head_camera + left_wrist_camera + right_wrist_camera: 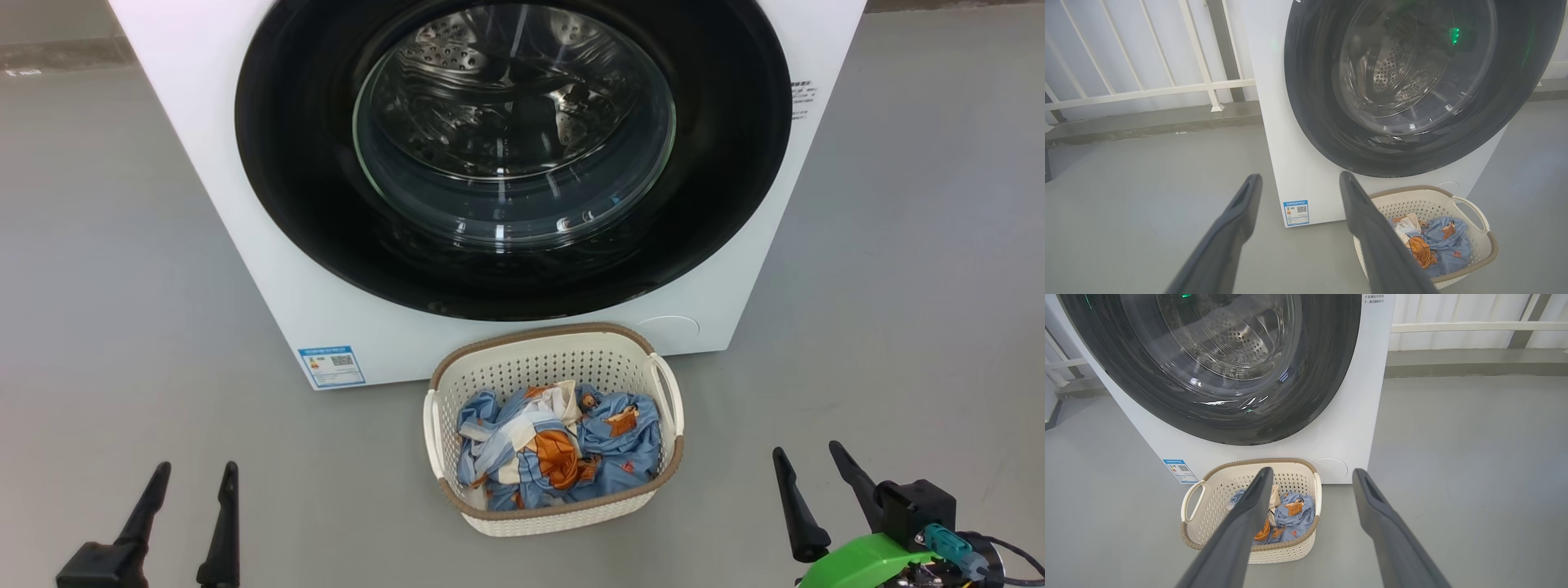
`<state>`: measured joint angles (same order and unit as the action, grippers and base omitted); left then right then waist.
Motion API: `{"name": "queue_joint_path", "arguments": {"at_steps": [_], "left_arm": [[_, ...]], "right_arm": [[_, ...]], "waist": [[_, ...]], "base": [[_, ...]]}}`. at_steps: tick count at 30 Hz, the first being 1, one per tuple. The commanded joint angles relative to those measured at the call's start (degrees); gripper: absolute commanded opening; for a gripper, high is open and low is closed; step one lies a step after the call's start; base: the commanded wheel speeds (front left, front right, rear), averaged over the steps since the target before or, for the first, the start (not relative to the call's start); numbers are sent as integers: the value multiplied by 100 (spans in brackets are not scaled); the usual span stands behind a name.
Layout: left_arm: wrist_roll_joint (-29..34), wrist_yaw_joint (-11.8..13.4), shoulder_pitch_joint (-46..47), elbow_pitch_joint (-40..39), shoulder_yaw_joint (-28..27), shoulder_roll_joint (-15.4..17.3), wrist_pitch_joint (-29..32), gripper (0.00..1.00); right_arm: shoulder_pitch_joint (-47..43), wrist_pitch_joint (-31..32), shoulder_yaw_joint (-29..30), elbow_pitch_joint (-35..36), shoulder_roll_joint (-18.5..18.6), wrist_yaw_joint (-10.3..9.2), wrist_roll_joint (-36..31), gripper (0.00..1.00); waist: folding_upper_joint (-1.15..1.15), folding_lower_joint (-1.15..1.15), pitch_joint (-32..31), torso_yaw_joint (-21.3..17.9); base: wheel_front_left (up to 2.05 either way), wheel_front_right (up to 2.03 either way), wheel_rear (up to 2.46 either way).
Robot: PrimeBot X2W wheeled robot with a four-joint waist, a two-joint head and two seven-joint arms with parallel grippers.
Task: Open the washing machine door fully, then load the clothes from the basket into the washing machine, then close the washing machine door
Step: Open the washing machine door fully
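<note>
The white washing machine (269,269) stands ahead on the floor, its round black door (310,188) shut flat against the front, steel drum visible through the glass window. Directly before it sits the cream basket (555,359) with a brown rim, holding the light blue, orange and cream clothes (555,445). My left gripper (196,472) hovers open at the lower left, well left of the basket. At the lower right my right gripper (808,451) is open too, right of the basket. Both hold nothing. The wrist views show the door (1314,122) (1306,400) and basket (1478,241) (1208,498) beyond open fingers.
Grey floor (106,286) spreads on both sides of the machine. A blue label sticker (331,366) marks the machine's lower left front. A white railing (1147,90) and a low kerb run behind the machine.
</note>
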<state>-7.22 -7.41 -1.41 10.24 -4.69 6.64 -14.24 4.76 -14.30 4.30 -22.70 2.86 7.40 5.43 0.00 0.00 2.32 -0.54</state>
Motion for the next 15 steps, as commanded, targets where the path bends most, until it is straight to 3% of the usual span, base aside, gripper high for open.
{"name": "queue_joint_path", "arguments": {"at_steps": [1,8,15], "left_arm": [[56,-8,137,-125,-201,168,-75,100],[118,-8,168,-127,-109,184,-75,100],[125,-8,195,-94,-130,198,-75,100]], "right_arm": [[203,-70,-144,154,7,9,-80,100],[205,-70,-181,172,3,9,-38,100],[223,-70,-218,168,2,9,15,100]], "waist": [[0,0,2,-4],[0,0,24,1],[0,0,31,23]], "base": [[21,21,-42],[58,58,-116],[112,112,-224]]}}
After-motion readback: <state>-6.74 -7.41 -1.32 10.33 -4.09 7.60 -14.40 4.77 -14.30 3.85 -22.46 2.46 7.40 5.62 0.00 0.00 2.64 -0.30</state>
